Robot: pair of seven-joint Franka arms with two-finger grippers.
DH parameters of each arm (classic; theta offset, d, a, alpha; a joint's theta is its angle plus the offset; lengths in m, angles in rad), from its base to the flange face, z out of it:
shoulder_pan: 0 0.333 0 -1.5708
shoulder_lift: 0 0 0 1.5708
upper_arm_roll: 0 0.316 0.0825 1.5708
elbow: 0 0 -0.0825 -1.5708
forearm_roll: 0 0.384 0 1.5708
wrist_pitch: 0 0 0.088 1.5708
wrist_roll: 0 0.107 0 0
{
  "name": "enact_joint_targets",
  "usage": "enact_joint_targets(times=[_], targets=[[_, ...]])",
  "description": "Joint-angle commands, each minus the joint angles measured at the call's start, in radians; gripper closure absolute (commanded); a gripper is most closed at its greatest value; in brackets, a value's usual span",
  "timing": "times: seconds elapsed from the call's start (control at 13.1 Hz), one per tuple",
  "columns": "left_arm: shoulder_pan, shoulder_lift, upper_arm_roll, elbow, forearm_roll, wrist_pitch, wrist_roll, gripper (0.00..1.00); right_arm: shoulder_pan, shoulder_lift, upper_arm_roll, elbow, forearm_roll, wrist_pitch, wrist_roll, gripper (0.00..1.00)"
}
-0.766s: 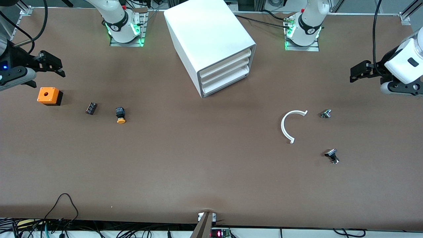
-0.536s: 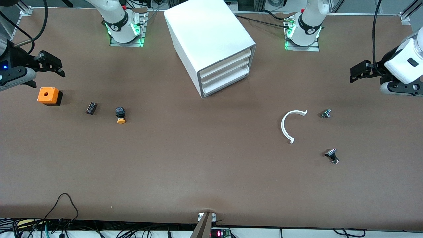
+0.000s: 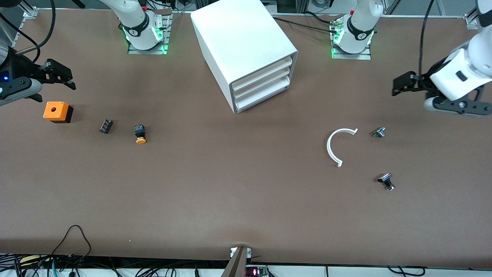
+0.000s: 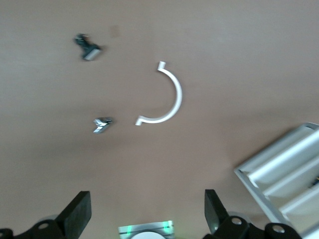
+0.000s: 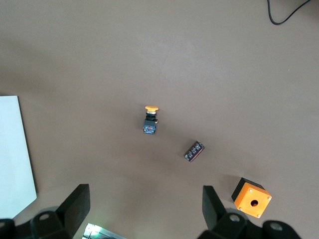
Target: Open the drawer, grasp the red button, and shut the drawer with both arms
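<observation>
Looking from the front, you see all three drawers (image 3: 261, 82) shut in the white cabinet (image 3: 242, 42); no red-capped button shows. Left gripper (image 3: 398, 84) and right gripper (image 3: 63, 75) hover over the table's ends. Left wrist: fingers (image 4: 75, 216) spread, empty, white arc (image 4: 169, 97) below. Right wrist: fingers (image 5: 75, 204) spread, empty, above the yellow-capped button (image 5: 150, 119) and orange box (image 5: 252, 198).

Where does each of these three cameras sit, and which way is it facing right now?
Front view: high across the table, facing both bases; shows the cabinet, left gripper and right gripper, both open.
Left wrist view: looks down past its open fingers at the white arc and the cabinet's drawers.
Right wrist view: looks down at the yellow-capped button and orange box.
Shared: front and left wrist both show the arc.
</observation>
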Motion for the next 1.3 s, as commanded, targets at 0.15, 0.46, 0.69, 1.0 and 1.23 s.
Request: enact_joint_targets(times=[0.15, 0.46, 0.69, 1.0, 1.23], targets=[[-0.005, 0.074, -0.045, 0.003, -0.171, 0.008, -0.009, 0.0, 0.002, 0.01, -0.002, 0.03, -0.008, -0.024, 0.005, 0.0], [-0.028, 0.173, -0.082, 0.0, -0.288, 0.053, -0.009, 0.0, 0.002, 0.01, -0.002, 0.03, -0.008, -0.024, 0.005, 0.0], [-0.076, 0.235, -0.085, -0.01, -0.339, 0.109, -0.023, 0.0, 0.002, 0.01, -0.002, 0.03, -0.008, -0.024, 0.005, 0.0], [-0.166, 0.262, -0.087, -0.133, -0.404, 0.318, -0.021, 0.0, 0.002, 0.01, -0.004, 0.03, -0.008, -0.024, 0.005, 0.0], [-0.183, 0.337, -0.111, -0.141, -0.501, 0.333, -0.01, 0.0, 0.002, 0.01, -0.004, 0.03, -0.008, -0.023, 0.005, 0.0]])
